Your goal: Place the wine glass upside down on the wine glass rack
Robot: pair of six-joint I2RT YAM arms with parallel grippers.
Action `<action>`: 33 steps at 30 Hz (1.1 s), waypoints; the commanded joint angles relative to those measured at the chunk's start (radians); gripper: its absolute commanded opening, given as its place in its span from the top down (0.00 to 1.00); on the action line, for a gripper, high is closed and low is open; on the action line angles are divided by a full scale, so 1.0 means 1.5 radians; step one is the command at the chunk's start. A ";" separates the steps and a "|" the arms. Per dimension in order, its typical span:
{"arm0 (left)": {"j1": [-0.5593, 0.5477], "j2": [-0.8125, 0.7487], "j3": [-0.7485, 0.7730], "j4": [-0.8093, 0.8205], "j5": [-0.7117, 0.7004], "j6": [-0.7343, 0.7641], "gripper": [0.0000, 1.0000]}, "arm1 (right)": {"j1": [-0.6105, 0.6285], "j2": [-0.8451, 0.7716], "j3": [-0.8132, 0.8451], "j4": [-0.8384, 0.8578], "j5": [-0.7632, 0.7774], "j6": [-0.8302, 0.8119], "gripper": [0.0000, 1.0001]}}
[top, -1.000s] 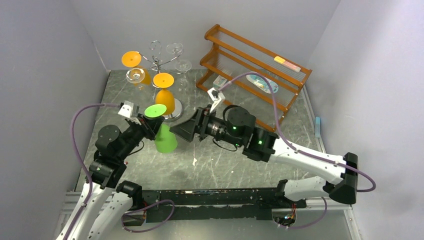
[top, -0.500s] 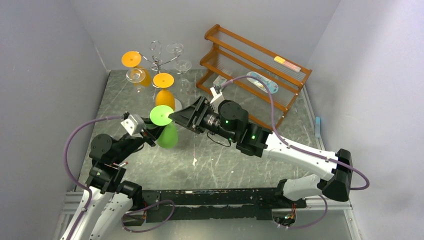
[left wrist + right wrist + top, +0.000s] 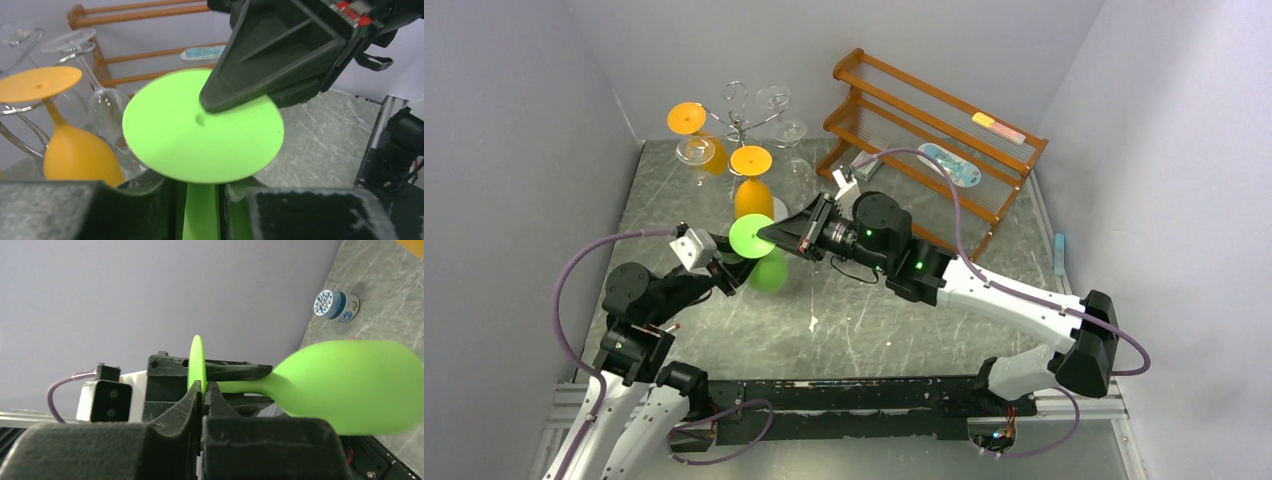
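Note:
The green wine glass [image 3: 749, 236] hangs over the table, upside down and tilted, its round foot uppermost [image 3: 200, 135] and its bowl [image 3: 350, 385] below. My right gripper [image 3: 769, 238] is shut on the rim of the foot [image 3: 196, 360], pinching the thin disc between its fingertips. Just under the foot, my left gripper [image 3: 200, 200] straddles the stem [image 3: 201, 210] with its jaws slightly apart, and a dark gap shows on one side. The wine glass rack [image 3: 741, 125] stands at the back left, behind the glass.
Orange glasses [image 3: 751, 160] and clear glasses [image 3: 791, 130] hang on the rack's arms. A brown wooden two-tier shelf [image 3: 934, 130] with a patterned plate [image 3: 949, 165] stands at the back right. A small blue-and-white jar [image 3: 336, 305] sits on the table. Grey walls enclose three sides.
My right gripper has come in from the right and shut on the foot's rim. My left gripper's jaws have loosened round the stem. The glass has tilted and shifted slightly right.

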 commanded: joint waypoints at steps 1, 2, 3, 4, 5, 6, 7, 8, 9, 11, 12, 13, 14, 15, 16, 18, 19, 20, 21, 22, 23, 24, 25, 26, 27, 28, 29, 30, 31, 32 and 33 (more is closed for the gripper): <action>-0.002 0.005 0.034 -0.063 0.011 -0.046 0.64 | -0.003 -0.029 0.003 -0.009 0.019 -0.032 1.00; -0.002 0.003 0.038 -0.076 0.014 -0.064 0.57 | -0.005 -0.038 -0.002 -0.015 0.032 -0.038 1.00; -0.002 0.000 0.041 -0.089 0.017 -0.087 0.50 | -0.007 -0.048 -0.006 -0.026 0.045 -0.045 1.00; -0.002 -0.006 0.045 -0.101 0.019 -0.113 0.45 | -0.010 -0.056 -0.011 -0.035 0.063 -0.048 1.00; -0.002 -0.011 0.048 -0.113 0.025 -0.139 0.40 | -0.013 -0.067 -0.017 -0.039 0.075 -0.051 1.00; -0.002 -0.017 0.051 -0.121 0.031 -0.170 0.35 | -0.016 -0.076 -0.023 -0.042 0.083 -0.053 1.00; -0.002 -0.023 0.057 -0.129 0.035 -0.198 0.30 | -0.019 -0.084 -0.028 -0.045 0.089 -0.055 1.00; -0.002 -0.028 0.065 -0.140 0.036 -0.231 0.26 | -0.024 -0.091 -0.031 -0.049 0.091 -0.058 1.00; -0.002 -0.033 0.075 -0.150 0.033 -0.264 0.24 | -0.027 -0.097 -0.033 -0.052 0.091 -0.061 1.00; -0.003 -0.039 0.097 -0.163 0.012 -0.343 0.20 | -0.031 -0.105 -0.038 -0.055 0.082 -0.068 1.00; -0.002 -0.040 0.108 -0.164 0.000 -0.388 0.19 | -0.034 -0.108 -0.041 -0.053 0.076 -0.070 1.00; -0.002 -0.036 0.117 -0.157 -0.007 -0.438 0.18 | -0.034 -0.112 -0.045 -0.053 0.070 -0.074 1.00; -0.002 -0.032 0.124 -0.152 -0.013 -0.485 0.17 | -0.034 -0.115 -0.048 -0.052 0.064 -0.078 1.00; -0.002 -0.026 0.131 -0.153 -0.019 -0.538 0.16 | -0.035 -0.117 -0.049 -0.052 0.055 -0.083 1.00; -0.002 -0.017 0.135 -0.150 -0.021 -0.562 0.16 | -0.035 -0.120 -0.050 -0.056 0.050 -0.087 1.00; -0.002 0.002 0.138 -0.152 -0.023 -0.627 0.15 | -0.035 -0.126 -0.056 -0.057 0.042 -0.094 1.00; -0.002 0.015 0.135 -0.149 -0.018 -0.652 0.15 | -0.035 -0.129 -0.059 -0.057 0.040 -0.099 1.00; -0.002 0.026 0.129 -0.139 -0.008 -0.672 0.15 | -0.036 -0.133 -0.061 -0.059 0.040 -0.103 1.00; -0.002 0.038 0.122 -0.120 0.004 -0.690 0.16 | -0.035 -0.137 -0.063 -0.058 0.025 -0.110 1.00; -0.002 0.048 0.114 -0.109 0.015 -0.707 0.18 | -0.035 -0.140 -0.064 -0.058 0.018 -0.114 1.00; -0.002 0.056 0.105 -0.085 0.026 -0.724 0.20 | -0.035 -0.143 -0.063 -0.061 0.013 -0.122 1.00; -0.002 0.061 0.097 -0.060 0.035 -0.738 0.24 | -0.035 -0.144 -0.061 -0.065 0.008 -0.130 1.00; -0.002 0.065 0.091 -0.041 0.040 -0.748 0.28 | -0.035 -0.144 -0.058 -0.069 0.004 -0.135 1.00; -0.002 0.068 0.090 -0.034 0.042 -0.753 0.32 | -0.035 -0.144 -0.057 -0.072 0.000 -0.140 1.00; -0.002 0.071 0.091 -0.033 0.041 -0.754 0.36 | -0.035 -0.144 -0.056 -0.073 -0.005 -0.144 1.00; -0.002 0.074 0.095 -0.036 0.041 -0.751 0.39 | -0.035 -0.142 -0.054 -0.075 -0.011 -0.148 1.00; -0.002 0.078 0.100 -0.046 0.039 -0.746 0.43 | -0.035 -0.139 -0.052 -0.078 -0.016 -0.150 1.00; -0.002 0.082 0.104 -0.052 0.039 -0.743 0.49 | -0.036 -0.136 -0.052 -0.078 -0.023 -0.153 1.00; -0.002 0.085 0.105 -0.054 0.041 -0.742 0.56 | -0.035 -0.132 -0.051 -0.077 -0.030 -0.154 1.00; -0.002 0.086 0.104 -0.054 0.043 -0.745 0.62 | -0.035 -0.130 -0.051 -0.077 -0.035 -0.154 1.00; -0.002 0.086 0.103 -0.054 0.043 -0.748 0.67 | -0.035 -0.128 -0.051 -0.077 -0.040 -0.155 1.00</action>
